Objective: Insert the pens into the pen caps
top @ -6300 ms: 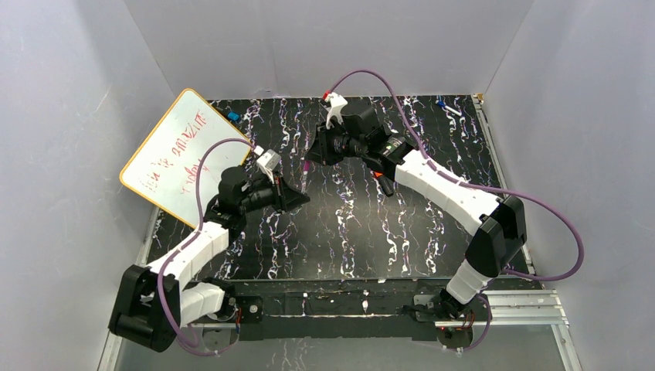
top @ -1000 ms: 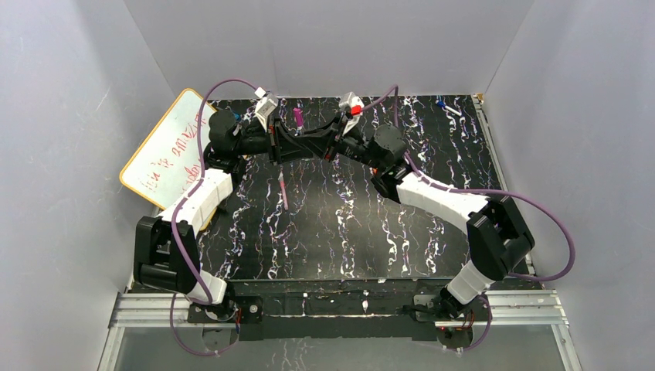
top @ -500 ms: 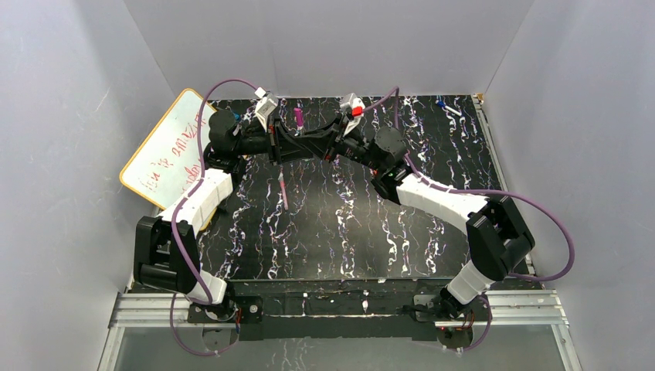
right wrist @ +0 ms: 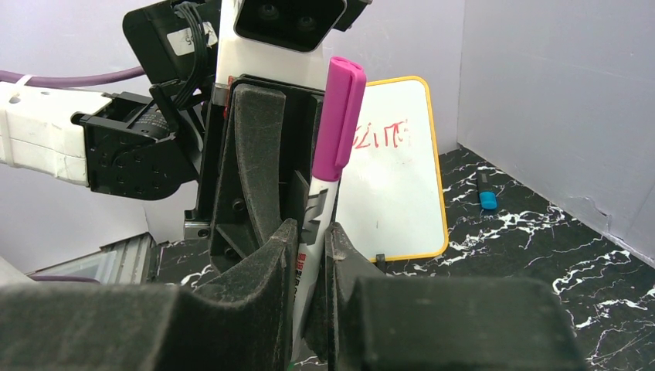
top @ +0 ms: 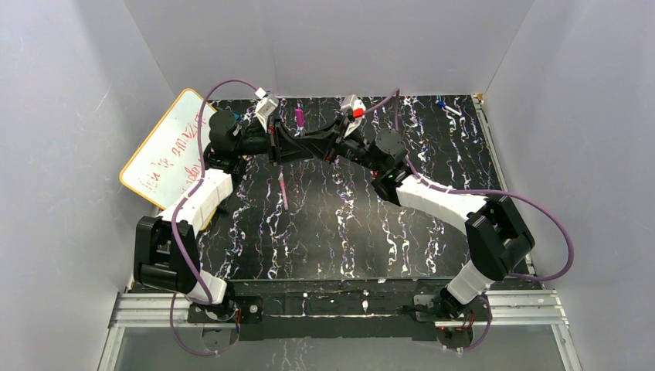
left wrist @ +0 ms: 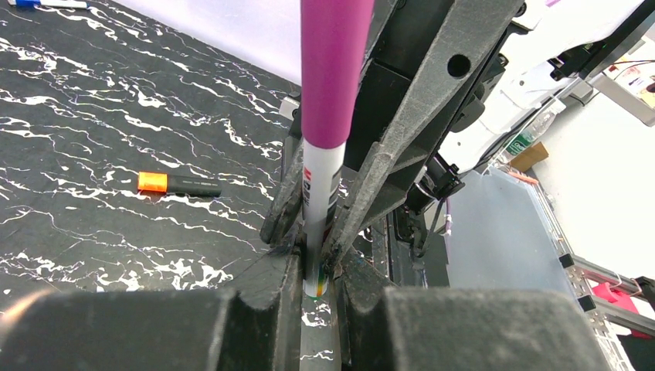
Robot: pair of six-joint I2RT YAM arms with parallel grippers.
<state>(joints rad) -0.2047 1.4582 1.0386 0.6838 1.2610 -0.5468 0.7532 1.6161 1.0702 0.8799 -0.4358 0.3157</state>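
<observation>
Marbled black tabletop [top: 347, 232] lies beneath the white pen [left wrist: 320, 178], magenta cap [left wrist: 334, 69] on top, clamped by both left gripper [left wrist: 318, 272] and right gripper [right wrist: 310, 238]; one uneven tug could wrench it loose.

You'll see a whiteboard [top: 166, 151] with red scribble leaning far left, and a blue-capped marker [top: 442, 102] far right.
</observation>
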